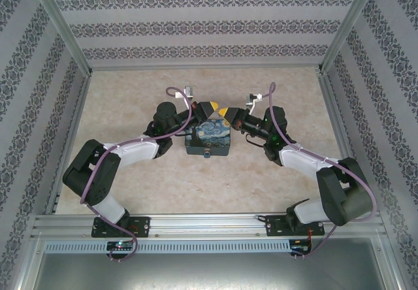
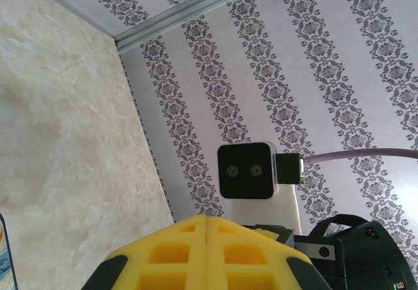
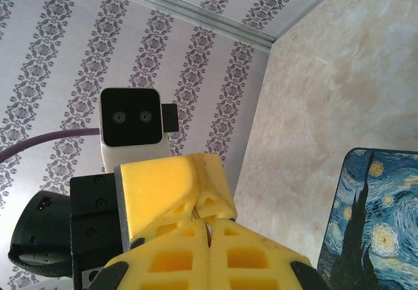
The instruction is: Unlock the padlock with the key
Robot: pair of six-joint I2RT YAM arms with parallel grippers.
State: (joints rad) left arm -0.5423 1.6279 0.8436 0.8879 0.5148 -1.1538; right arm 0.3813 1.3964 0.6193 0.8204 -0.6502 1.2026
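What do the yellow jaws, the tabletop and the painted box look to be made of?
Right gripper jaws: matte yellow plastic, probably moulded or printed, with hollow square pockets. Tabletop: smooth beige marble-look sheet, likely laminate; the veining looks printed. Box: smooth printed starry-night lid, tin or card, cannot tell.

Black-and-white arms [image 1: 134, 151], purple cables [image 2: 366, 152], yellow fingers [image 2: 255, 234]

Both arms are bending inward; left gripper [image 1: 208, 109] and right gripper [image 1: 226, 113] are sitting closed, tips meeting.

Damask-striped walls [image 1: 196, 25], beige marbled tabletop [image 1: 130, 172].
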